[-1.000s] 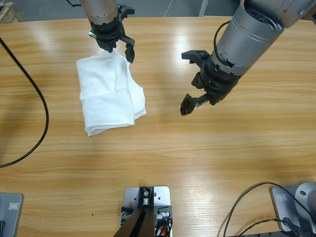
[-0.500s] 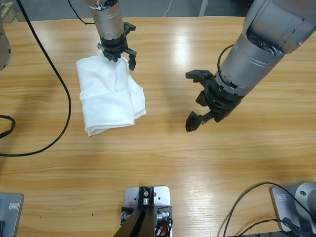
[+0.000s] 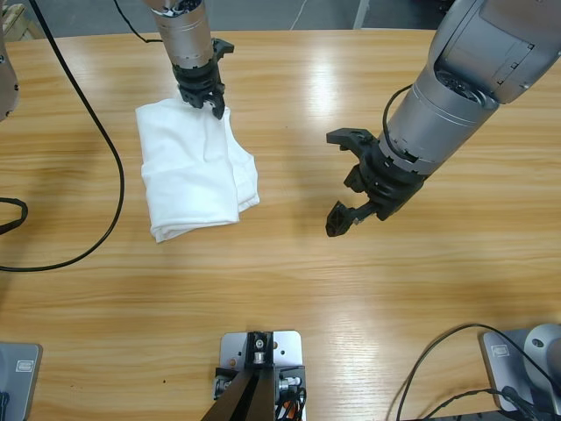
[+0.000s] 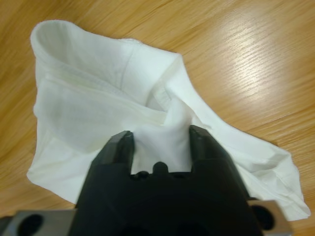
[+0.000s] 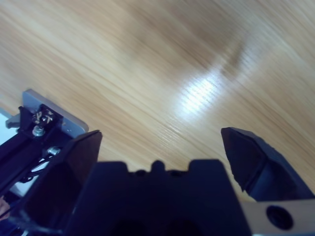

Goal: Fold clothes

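A corner of the shirt [image 4: 98, 98] is pinched by the left gripper [image 4: 160, 140]. The right gripper [image 3: 351, 189] is held wide open, away. Next, the corner probably needs lifting and folding over.

A long wooden table [image 3: 289, 281] fills almost the whole high view. Its top is light brown with thin dark lines in the wood. Bright light shines on it in pale spots. A strip of grey floor [image 3: 263, 13] shows behind it.
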Robot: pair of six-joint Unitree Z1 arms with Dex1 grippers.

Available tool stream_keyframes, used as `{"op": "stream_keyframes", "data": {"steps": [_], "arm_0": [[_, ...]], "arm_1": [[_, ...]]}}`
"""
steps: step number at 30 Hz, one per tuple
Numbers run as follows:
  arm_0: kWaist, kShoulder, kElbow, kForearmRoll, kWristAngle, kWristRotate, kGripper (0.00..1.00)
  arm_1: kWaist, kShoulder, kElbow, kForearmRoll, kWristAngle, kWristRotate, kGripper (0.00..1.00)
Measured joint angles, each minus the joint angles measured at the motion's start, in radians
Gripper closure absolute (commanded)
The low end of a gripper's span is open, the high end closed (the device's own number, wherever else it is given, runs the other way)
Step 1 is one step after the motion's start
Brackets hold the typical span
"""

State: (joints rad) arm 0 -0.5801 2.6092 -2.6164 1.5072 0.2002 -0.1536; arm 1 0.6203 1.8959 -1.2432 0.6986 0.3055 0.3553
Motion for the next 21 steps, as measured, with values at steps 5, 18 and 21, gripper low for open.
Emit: {"op": "stream_keyframes", "data": {"steps": [5,18,21], "arm_0": [[0.001,0.0,0.0,0.0,0.0,0.0,1.0],[0.027,0.0,0.0,0.0,-0.024,0.007,1.0],[0.051,0.0,0.0,0.0,-0.024,0.007,1.0]], "arm_1": [[0.0,0.0,0.0,-0.001,0.001,0.0,0.018],[0.0,0.0,0.0,-0.007,0.001,0.0,0.018],[0.0,0.0,0.0,-0.011,0.005,0.0,0.018]]}}
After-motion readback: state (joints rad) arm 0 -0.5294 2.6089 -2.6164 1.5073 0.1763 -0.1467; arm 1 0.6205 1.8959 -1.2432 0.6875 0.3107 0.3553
